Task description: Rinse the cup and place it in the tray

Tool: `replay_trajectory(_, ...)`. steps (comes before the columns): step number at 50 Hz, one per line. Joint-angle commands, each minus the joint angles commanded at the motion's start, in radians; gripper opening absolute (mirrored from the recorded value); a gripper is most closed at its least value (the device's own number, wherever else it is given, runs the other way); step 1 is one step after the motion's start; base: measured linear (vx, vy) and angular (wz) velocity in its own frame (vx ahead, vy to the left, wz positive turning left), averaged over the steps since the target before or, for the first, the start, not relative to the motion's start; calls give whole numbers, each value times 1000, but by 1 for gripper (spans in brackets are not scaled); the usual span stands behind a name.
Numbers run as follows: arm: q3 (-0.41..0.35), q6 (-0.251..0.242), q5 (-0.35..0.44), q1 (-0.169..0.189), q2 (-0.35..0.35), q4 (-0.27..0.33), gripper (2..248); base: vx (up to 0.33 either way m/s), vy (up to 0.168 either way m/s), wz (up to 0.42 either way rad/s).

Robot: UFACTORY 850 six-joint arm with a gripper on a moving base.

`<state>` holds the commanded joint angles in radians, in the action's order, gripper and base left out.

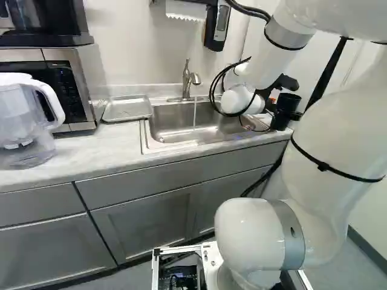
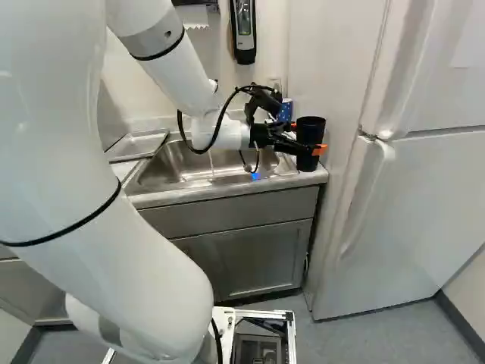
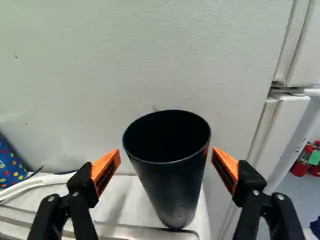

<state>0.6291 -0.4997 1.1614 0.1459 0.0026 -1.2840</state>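
Note:
In the right base view my gripper (image 2: pixel 306 138) reaches over the sink's right end, with an orange-padded finger on either side of the black cup (image 2: pixel 310 129). Seen from the wrist, the gripper (image 3: pixel 166 167) stands open around the upright cup (image 3: pixel 170 185), and gaps show between the pads and its wall. The cup's mouth faces up, and its base rests on the counter beside the sink rim. A metal tray (image 1: pixel 127 110) lies on the counter left of the sink. Water runs from the faucet (image 1: pixel 188 80) into the sink (image 1: pixel 175 124).
A fridge (image 2: pixel 409 189) stands right of the counter. Close behind the cup rises a pale wall (image 3: pixel 165 60). A dotted blue item (image 3: pixel 10 165) is beside the gripper, past the sink rim. A clear pitcher (image 1: pixel 27 121) and a microwave (image 1: pixel 66 84) are left of the tray.

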Motion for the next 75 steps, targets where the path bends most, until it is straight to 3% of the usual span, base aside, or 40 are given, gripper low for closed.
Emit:
replay_trajectory(3,0,0,0,0,0,0,240,0,0,0)
replay_trajectory(4,0,0,0,0,0,0,204,0,0,0)
replay_trajectory(8,0,0,0,0,0,0,204,0,0,0)
replay_trajectory(9,0,0,0,0,0,0,166,0,0,0)
replay_trajectory(13,0,0,0,0,0,0,166,0,0,0)
replay_trajectory(14,0,0,0,0,0,0,133,0,0,0)
replay_trajectory(50,14,0,0,0,41,3,126,0,0,0)
replay_trajectory(75,31,0,-43,-9,99,56,126,0,0,0)
